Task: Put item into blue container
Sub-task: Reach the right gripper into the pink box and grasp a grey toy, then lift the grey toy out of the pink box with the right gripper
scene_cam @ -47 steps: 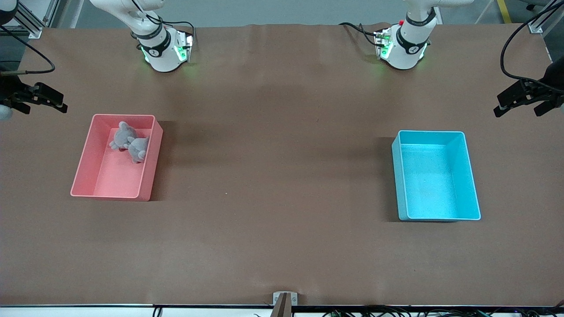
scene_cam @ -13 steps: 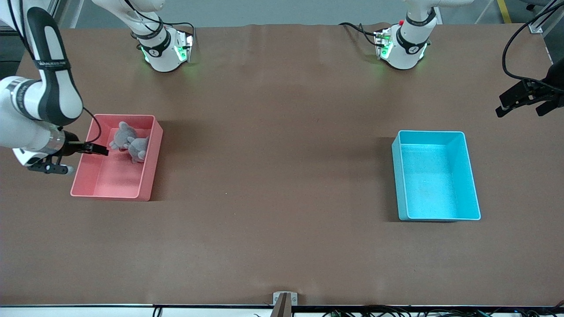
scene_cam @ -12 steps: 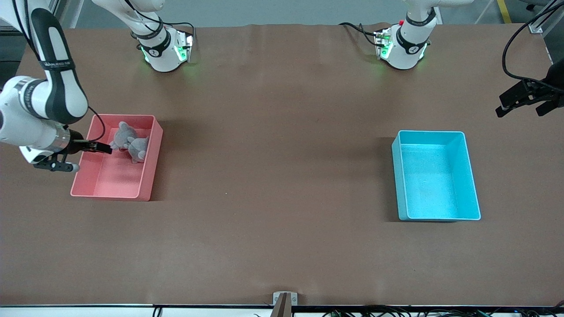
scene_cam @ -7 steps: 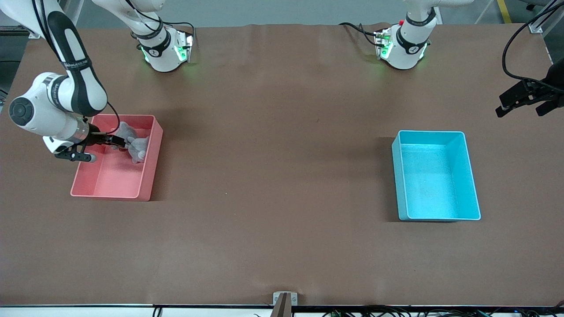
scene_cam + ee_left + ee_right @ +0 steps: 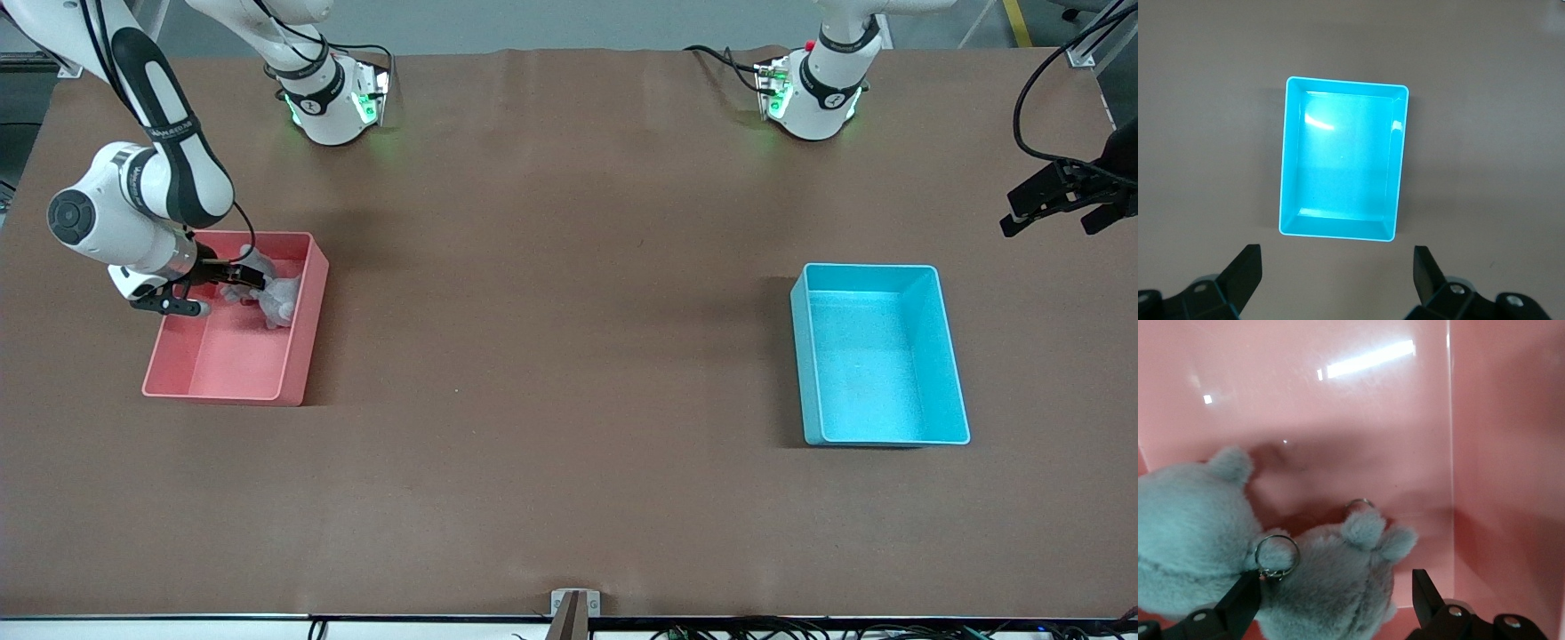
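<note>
On the front view's clock, the blue container [image 5: 880, 356] is the nearest thing to the camera, at about four o'clock from the table's [image 5: 551, 356] middle, toward the left arm's end. It is empty, its long axis running from the front camera toward the robot bases. The left wrist view shows it the same way, hollow and bare [image 5: 1341, 160].

A little farther from the camera, at about nine o'clock and toward the right arm's end, stands the pink bin [image 5: 233, 356]. Two grey plush toys [image 5: 271, 293] lie together in the part of it farthest from the camera, each with a small metal key ring [image 5: 1277, 555].

The coming move turns on this: the right gripper [image 5: 233, 277] hangs directly over the plush toys, inside the bin's walls, so the pick lies straight below it. In the right wrist view its two fingers stand wide apart, one to each side of the nearer toy [image 5: 1331, 587], with nothing between them yet. The right arm reaches down from its base, forearm sloping into the bin.

The left gripper [image 5: 1062, 206] waits at about three o'clock, spread wide and empty, over the table's edge, and is much the closer arm to the container.
</note>
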`<state>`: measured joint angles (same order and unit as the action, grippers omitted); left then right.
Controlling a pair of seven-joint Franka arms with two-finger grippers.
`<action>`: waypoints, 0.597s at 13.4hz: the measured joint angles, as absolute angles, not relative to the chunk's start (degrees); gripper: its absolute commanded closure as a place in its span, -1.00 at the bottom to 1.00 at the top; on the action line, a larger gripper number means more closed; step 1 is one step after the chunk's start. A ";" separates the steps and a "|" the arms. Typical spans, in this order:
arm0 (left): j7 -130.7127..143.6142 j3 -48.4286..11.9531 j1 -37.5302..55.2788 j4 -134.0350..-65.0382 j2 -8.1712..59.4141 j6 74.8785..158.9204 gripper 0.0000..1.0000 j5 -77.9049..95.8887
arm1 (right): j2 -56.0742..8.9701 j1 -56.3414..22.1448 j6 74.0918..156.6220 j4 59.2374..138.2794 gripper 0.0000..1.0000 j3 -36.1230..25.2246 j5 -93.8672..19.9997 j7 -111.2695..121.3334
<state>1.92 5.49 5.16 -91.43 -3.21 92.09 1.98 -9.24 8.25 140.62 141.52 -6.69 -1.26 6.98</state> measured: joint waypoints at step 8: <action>1.92 5.49 4.88 -91.43 -3.21 92.09 -1.00 1.98 | -10.99 9.57 140.92 141.84 0.78 -6.61 -1.36 6.98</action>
<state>1.92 5.49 4.88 -91.43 -3.21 92.09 1.98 -10.99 9.57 140.92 141.84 -6.61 -1.36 6.98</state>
